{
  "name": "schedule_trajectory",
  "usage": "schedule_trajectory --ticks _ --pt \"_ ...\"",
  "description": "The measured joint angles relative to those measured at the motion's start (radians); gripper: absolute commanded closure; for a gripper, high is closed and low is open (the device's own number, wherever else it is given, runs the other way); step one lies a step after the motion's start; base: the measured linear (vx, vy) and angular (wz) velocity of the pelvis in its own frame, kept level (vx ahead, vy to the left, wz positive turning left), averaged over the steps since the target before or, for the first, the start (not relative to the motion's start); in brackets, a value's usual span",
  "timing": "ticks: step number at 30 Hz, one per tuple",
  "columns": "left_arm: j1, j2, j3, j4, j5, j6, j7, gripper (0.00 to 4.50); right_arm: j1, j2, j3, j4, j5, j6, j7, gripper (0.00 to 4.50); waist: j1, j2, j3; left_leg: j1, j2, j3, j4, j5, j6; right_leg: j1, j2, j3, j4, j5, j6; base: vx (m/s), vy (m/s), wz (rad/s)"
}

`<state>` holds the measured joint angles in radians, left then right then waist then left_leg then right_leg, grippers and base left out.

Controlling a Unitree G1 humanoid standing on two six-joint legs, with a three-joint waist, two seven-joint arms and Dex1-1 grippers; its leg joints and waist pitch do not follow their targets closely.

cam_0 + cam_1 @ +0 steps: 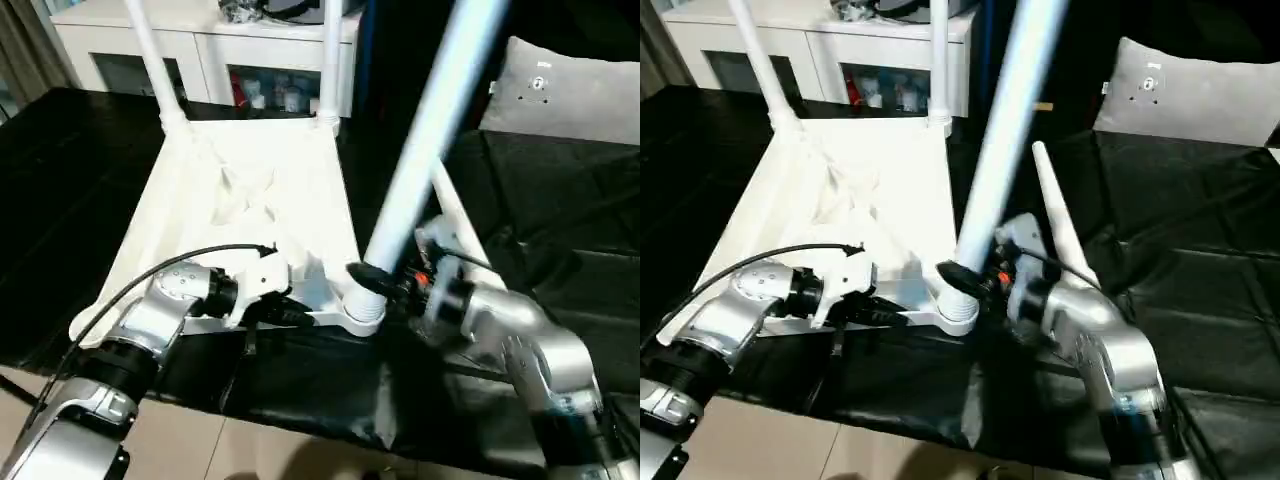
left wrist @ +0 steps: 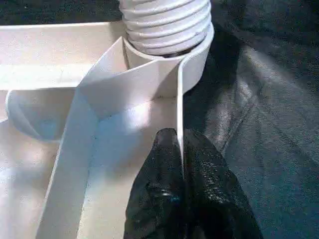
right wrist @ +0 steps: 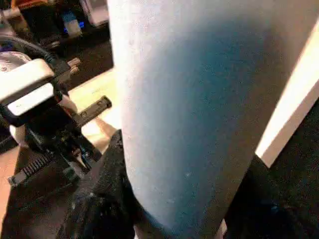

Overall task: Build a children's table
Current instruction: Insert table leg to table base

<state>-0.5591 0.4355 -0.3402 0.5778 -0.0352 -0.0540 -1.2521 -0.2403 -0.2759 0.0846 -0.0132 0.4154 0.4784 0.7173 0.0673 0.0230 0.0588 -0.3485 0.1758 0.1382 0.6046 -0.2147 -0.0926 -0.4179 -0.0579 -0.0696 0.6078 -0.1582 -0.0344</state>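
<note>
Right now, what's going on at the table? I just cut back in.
The white plastic table top lies ribbed underside up on the black-covered work surface. The left end effector pinches its near rim. The right end effector grips a long white tubular leg standing threaded in the near corner socket. Two far legs are already in; a fourth lies loose.

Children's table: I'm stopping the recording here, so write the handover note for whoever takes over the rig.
Left pincer: shut on the tabletop's near rim, beside the near right socket.
Right pincer: shut on the third leg just above that socket.
Tabletop lies underside up on the black work surface.
Done: two far legs stand in their sockets; third leg's threaded end is in the socket, seating not confirmed.
Left: finish the third leg, then fit the loose fourth leg lying by the right arm.
</note>
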Motion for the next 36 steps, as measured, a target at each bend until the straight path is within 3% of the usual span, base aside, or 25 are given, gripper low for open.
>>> schedule_trajectory --ticks 5,12,27,36 --pt "0.000 -0.009 0.000 0.001 0.002 0.003 0.001 4.50 0.059 0.002 0.013 -0.027 -0.040 -0.103 0.000 2.62 0.010 0.001 -0.001 0.000 0.000 0.000 0.000 0.000 0.000 0.000 0.000 0.000 0.000 -0.003 0.005 0.000 0.000 0.00" --pt "0.000 -0.010 0.000 0.002 0.005 0.003 0.001 4.50 0.057 -0.041 0.067 -0.029 -0.109 -0.185 0.024 2.62 0.012 0.001 -0.001 0.001 0.000 0.000 0.000 0.000 0.000 0.001 0.000 0.000 0.000 -0.003 0.005 0.000 0.000 0.00" --pt "-0.001 0.000 -0.001 0.006 0.013 -0.015 -0.013 4.50 -0.041 -0.094 0.129 0.054 -0.152 -0.199 0.142 2.62 0.002 -0.007 -0.003 0.001 0.001 0.000 0.000 0.000 0.000 0.001 0.000 0.000 0.000 -0.003 0.005 0.000 0.000 0.00" --pt "-0.099 -0.028 -0.025 0.155 0.036 -0.080 -0.054 4.50 -0.072 -0.118 0.134 0.073 -0.155 -0.176 0.175 2.62 0.002 -0.009 -0.002 0.002 0.001 0.001 -0.001 0.003 0.003 0.004 0.000 0.000 -0.002 -0.003 0.005 0.000 0.000 0.00"
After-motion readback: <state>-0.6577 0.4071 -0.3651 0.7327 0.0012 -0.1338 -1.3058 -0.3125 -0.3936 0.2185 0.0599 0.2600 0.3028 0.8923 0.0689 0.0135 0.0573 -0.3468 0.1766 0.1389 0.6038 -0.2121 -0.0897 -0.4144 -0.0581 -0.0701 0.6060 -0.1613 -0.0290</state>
